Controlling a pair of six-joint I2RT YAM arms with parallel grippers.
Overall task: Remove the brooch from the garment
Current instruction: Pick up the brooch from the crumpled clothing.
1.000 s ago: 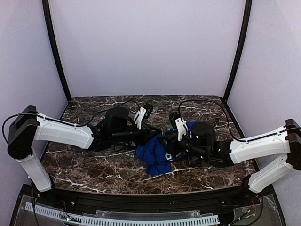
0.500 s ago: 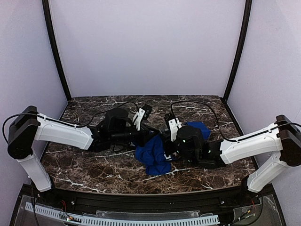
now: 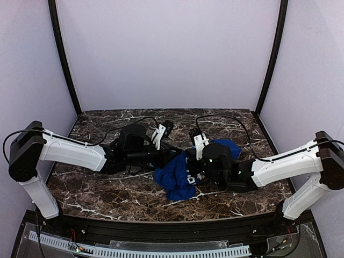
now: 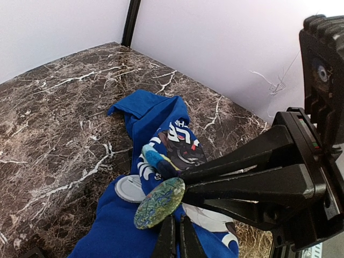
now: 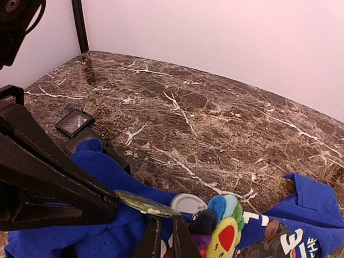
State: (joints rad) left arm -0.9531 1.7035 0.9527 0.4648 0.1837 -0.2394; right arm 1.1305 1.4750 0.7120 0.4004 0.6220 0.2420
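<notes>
Closely: right gripper (image 5: 164, 219) pinching the rim of the brooch (image 4: 159, 203), a mottled green disc tilted up off the blue garment (image 4: 145, 115); left gripper (image 4: 174, 220) pressed tight together at its opposite edge, hold on it unclear. Just beside, a white button (image 4: 128, 189) and a plush flower (image 5: 223, 228). Beneath, dark marble table (image 4: 59, 107); behind, plain pale walls (image 3: 172, 54).

Consists of a left arm (image 3: 70, 150) and a right arm (image 3: 293, 164), each built from smooth white tubular shells joined by blocky black joint housings. Carries a thin black cable (image 3: 223, 116) looped loosely over each forearm. Mounts a small white camera bracket (image 3: 201, 142) at each wrist. Shows tiny green indicator lights (image 3: 209, 159) on the right wrist housing. Ends in the left gripper (image 4: 174, 221) and right gripper (image 5: 164, 221), each with two matt black, wedge-shaped fingers (image 4: 242, 157) tapering to narrow tips.
</notes>
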